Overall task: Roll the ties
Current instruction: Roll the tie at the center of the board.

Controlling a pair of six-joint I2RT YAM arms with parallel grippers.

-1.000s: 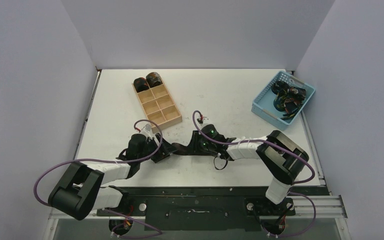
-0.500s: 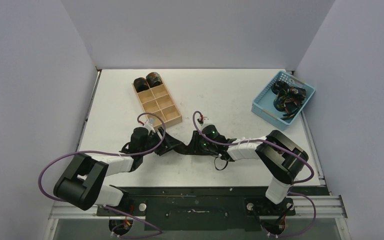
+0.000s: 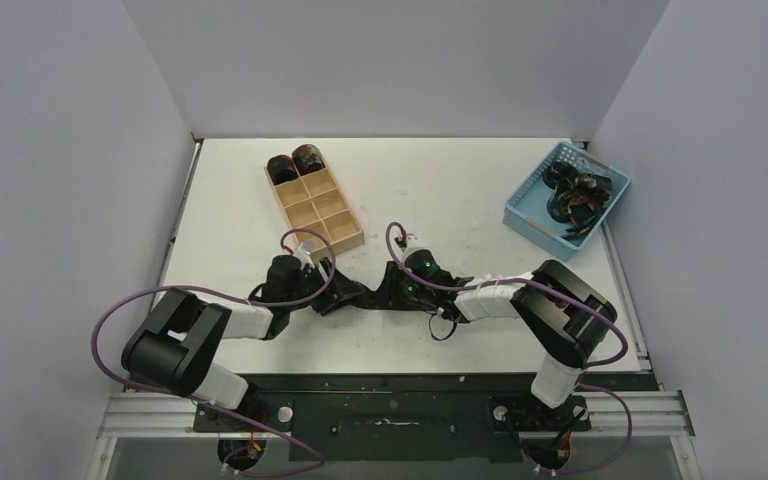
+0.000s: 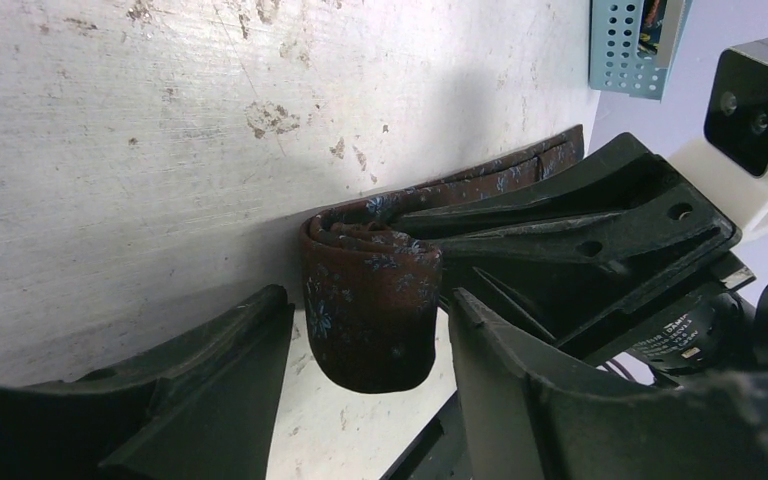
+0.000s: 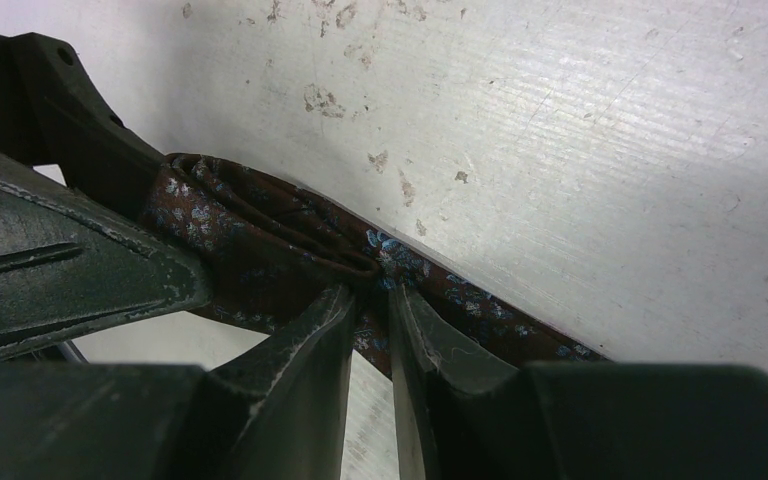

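One tie (image 3: 364, 297) lies on the white table between the two grippers, brown with small blue flowers. Its end is wound into a short coil (image 4: 370, 300) standing between the fingers of my left gripper (image 4: 365, 295), which is open, with a sliver of table showing beside the left finger (image 4: 210, 385). My right gripper (image 5: 372, 290) is shut on the flat strip (image 5: 480, 310) just behind the coil (image 5: 250, 235). In the top view the left gripper (image 3: 335, 295) and right gripper (image 3: 387, 290) face each other closely. The tie's tail (image 3: 441, 326) lies straight under the right arm.
The wooden tray (image 3: 326, 222) stands at the back left with two rolled ties (image 3: 295, 164) in its far compartments. A light blue basket (image 3: 526, 210) at the right edge holds loose ties (image 3: 575, 195). The right gripper's black body (image 4: 580, 235) fills the left wrist view's right side.
My left arm has swung right and forward, bringing its fingers around the coil, and its jaws have narrowed slightly. The right gripper has stayed pinched on the tie.
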